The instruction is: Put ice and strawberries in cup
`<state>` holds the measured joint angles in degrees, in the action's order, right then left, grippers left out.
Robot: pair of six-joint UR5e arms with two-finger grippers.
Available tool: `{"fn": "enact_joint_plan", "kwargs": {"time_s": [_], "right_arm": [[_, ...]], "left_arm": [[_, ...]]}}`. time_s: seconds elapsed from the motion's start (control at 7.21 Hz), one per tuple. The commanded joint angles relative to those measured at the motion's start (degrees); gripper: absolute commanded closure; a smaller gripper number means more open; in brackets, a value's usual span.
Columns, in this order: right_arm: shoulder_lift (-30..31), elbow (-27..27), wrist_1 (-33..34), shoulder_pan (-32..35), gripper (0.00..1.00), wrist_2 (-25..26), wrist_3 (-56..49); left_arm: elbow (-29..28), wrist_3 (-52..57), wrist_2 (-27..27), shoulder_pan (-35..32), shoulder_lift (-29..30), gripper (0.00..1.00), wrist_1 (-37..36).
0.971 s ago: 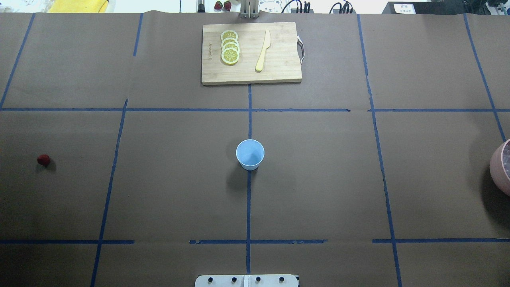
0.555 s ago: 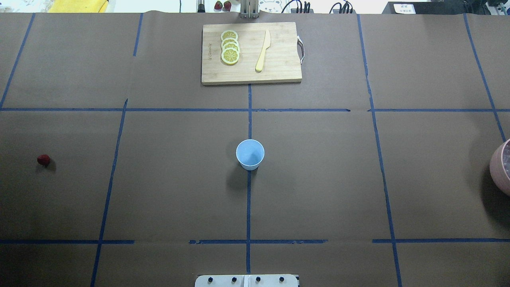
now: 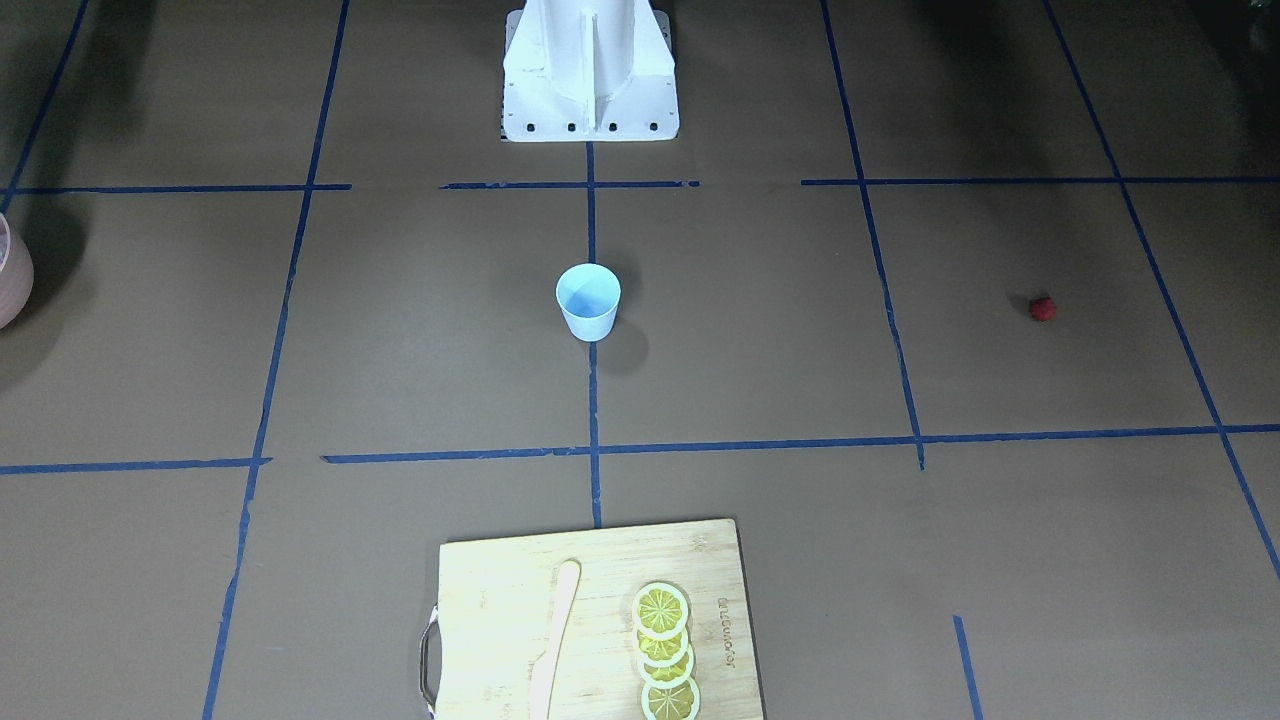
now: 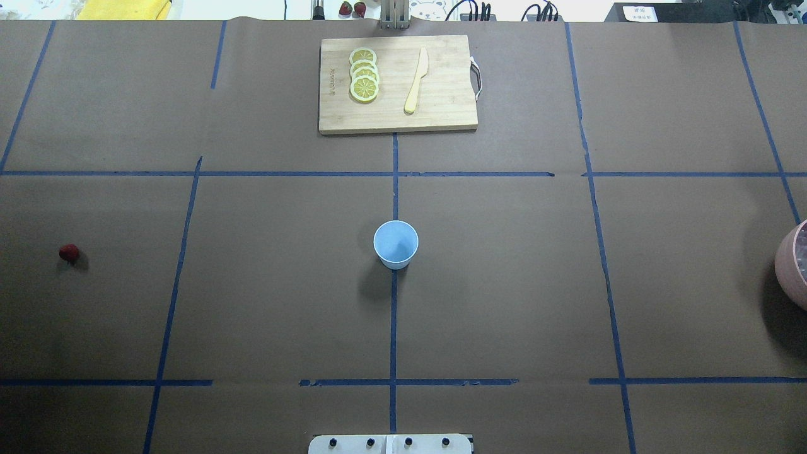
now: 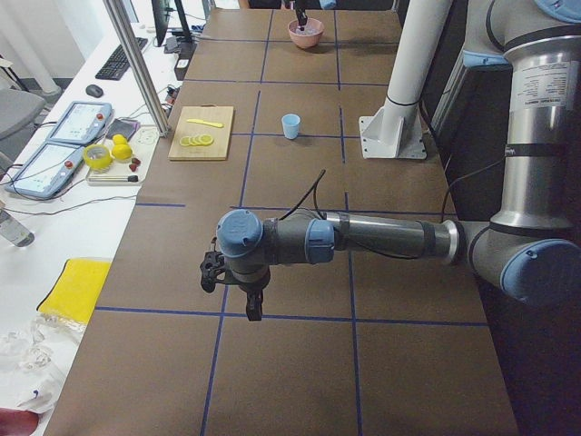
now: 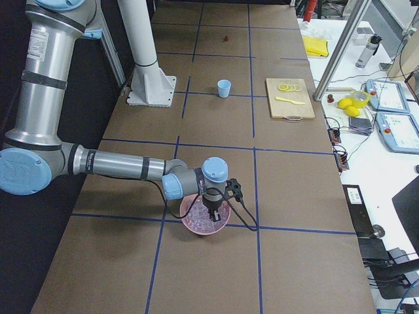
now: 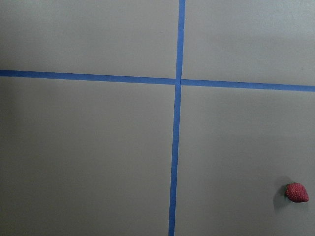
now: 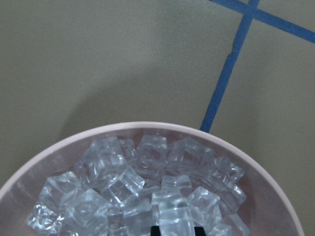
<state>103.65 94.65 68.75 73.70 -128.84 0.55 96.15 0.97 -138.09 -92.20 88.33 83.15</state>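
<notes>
Nothing has moved since a second ago, as far as we can see from above: the strawberry [image 4: 69,253], the cup [image 4: 395,243] and the pink bowl [image 4: 785,265] sit where they were on the desk [image 4: 504,302]. Nearest the robot, that middle row holds it all: berry far out on its left, cup upright and seemingly empty at centre, bowl at the right edge heaped with ice [image 8: 133,196]. Beyond lies a cutting board [image 4: 441,113] with lemon slices [image 4: 364,82] and a knife [image 4: 416,82].

We judge two risks. The cubes look slick and lie piled against one another, so a grip may slide off or lift two. The berry is round; jaws descending off-centre could roll it away, and the left wrist view has it at the lower right edge.

The left arm [image 5: 381,238] reaches out low and level, wrist bent so the left jaws point down near the berry. The right arm [image 6: 118,165] reaches likewise, right jaws hanging close over the ice. Whether the left pair is released or clenched, we cannot tell; the right is mostly closed, most likely on an ice cube.
</notes>
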Motion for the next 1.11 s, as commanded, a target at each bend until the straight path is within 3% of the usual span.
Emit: {"fn": "enact_joint_plan", "kwargs": {"time_s": [0.0, 0.28, 0.42, 0.69, 0.97], "right_arm": [[0.2, 2.5, 0.5, 0.1, 1.00, -0.1, 0.0], [-0.2, 6.0, 2.3, 4.3, 1.00, -1.1, -0.1], [-0.2, 10.1, 6.4, 5.1, 1.00, -1.5, -0.4], [-6.0, 20.9, 25.4, 5.6, 1.00, -1.8, -0.4], [-19.7, 21.5, 39.6, 5.2, 1.00, -1.7, 0.4]], "left_arm": [[0.0, -0.1, -0.1, 0.0, 0.0, 0.00, 0.0], [0.0, -0.1, -0.1, 0.0, 0.0, 0.00, 0.0], [0.0, -0.1, -0.1, 0.0, 0.1, 0.00, 0.0], [-0.2, -0.1, -0.2, 0.0, 0.1, 0.00, 0.0], [-0.6, -0.1, -0.2, 0.1, 0.2, 0.00, 0.0]]}}
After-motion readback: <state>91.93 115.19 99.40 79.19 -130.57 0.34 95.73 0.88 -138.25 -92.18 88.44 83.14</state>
